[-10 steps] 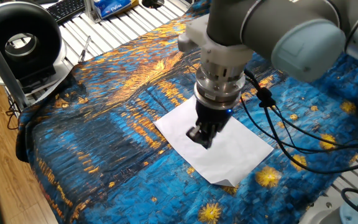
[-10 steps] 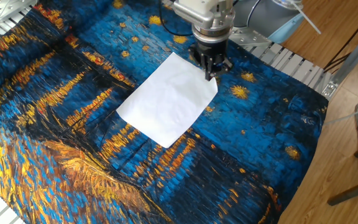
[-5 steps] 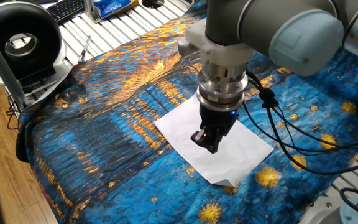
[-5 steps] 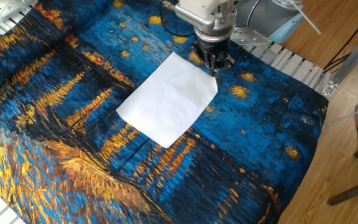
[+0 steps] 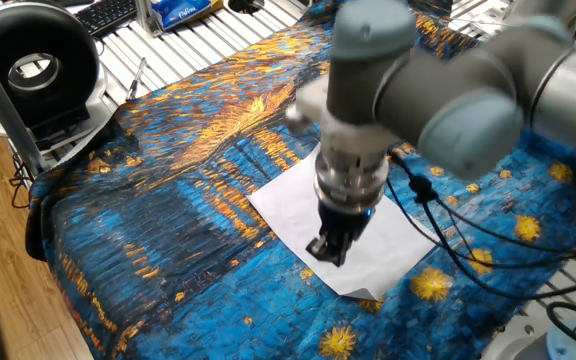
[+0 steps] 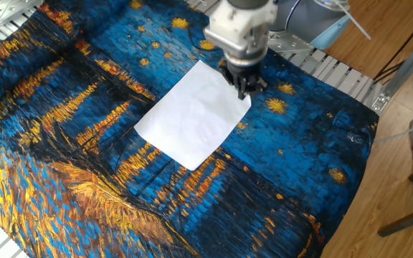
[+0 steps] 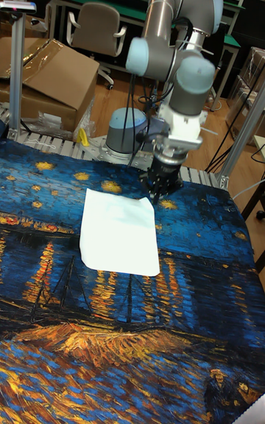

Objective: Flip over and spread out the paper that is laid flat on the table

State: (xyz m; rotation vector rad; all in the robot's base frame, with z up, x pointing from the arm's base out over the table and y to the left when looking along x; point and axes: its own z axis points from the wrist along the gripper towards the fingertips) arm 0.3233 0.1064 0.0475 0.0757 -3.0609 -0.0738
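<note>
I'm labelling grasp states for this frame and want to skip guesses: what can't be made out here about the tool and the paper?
- Whether the tool is open or shut: its tips are dark, small and motion-blurred in one fixed view, and bunched together in the other fixed view.
- How far it is above the paper: in the tall fixed view the tips are above the sheet's corner, the gap hard to judge.
- The paper's underside: it lies against the table.

Paper [image 6: 193,117] flat on table [image 6: 70,107], hand [image 6: 242,87] over its corner
</note>
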